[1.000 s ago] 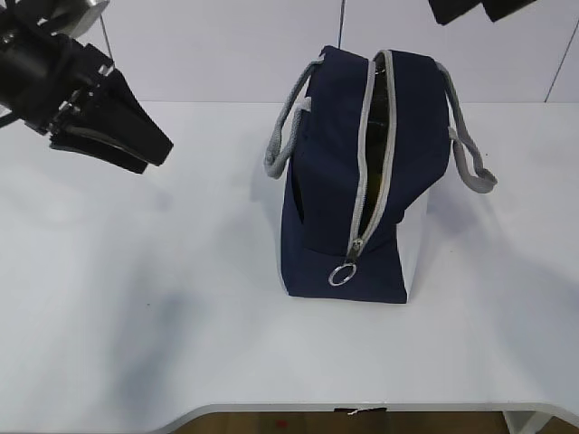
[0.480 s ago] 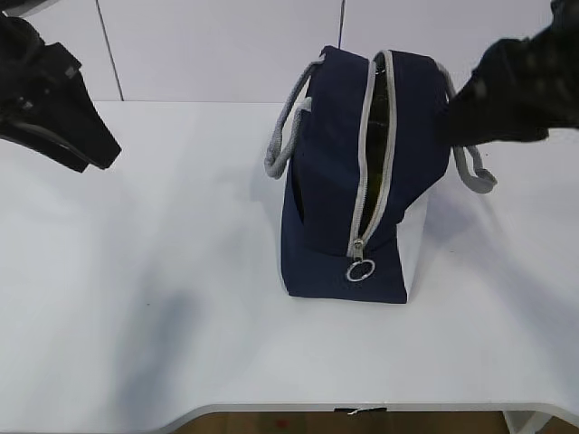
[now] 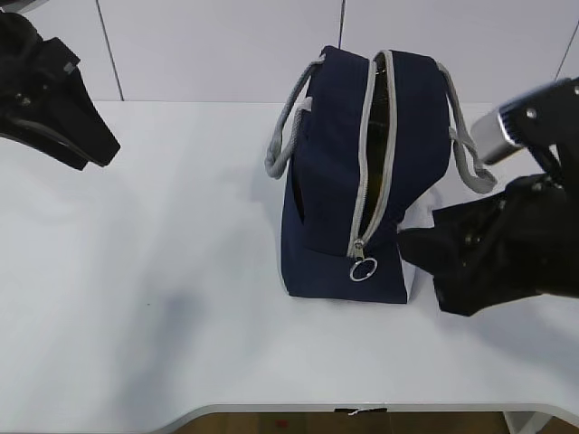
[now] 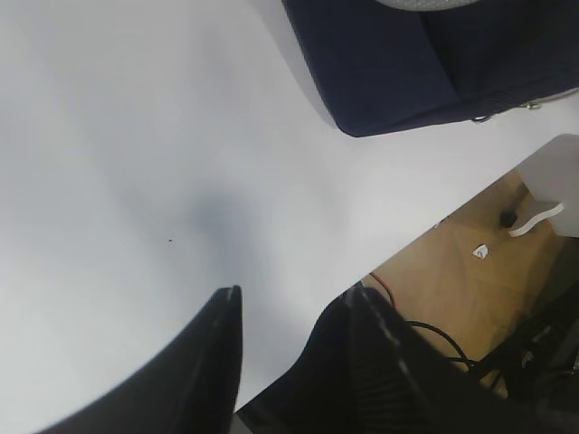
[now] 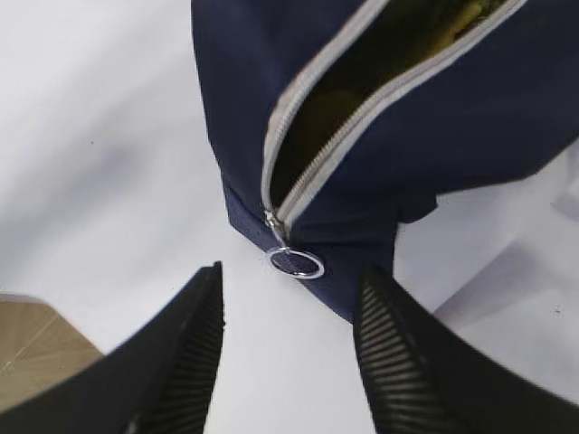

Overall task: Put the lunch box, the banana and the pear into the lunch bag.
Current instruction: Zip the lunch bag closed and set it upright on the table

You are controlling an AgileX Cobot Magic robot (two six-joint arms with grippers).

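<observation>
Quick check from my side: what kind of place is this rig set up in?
Probably a lab or test workspace, not a home. A bare white table backed by plain pale wall panels holds only the lunch bag, and loose cables trail over the wooden floor beneath.

White table (image 3: pixel 181 271); beyond its edge, wooden floor (image 4: pixel 470 280) with black cables (image 4: pixel 434 330).

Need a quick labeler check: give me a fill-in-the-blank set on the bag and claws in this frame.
1. The lunch bag zipper is ____.
2. A metal ____ hangs from the zipper pull.
3. The right claw holds ____.
4. The left claw hovers over the ____ table.

Missing: open; ring; nothing; white
</observation>
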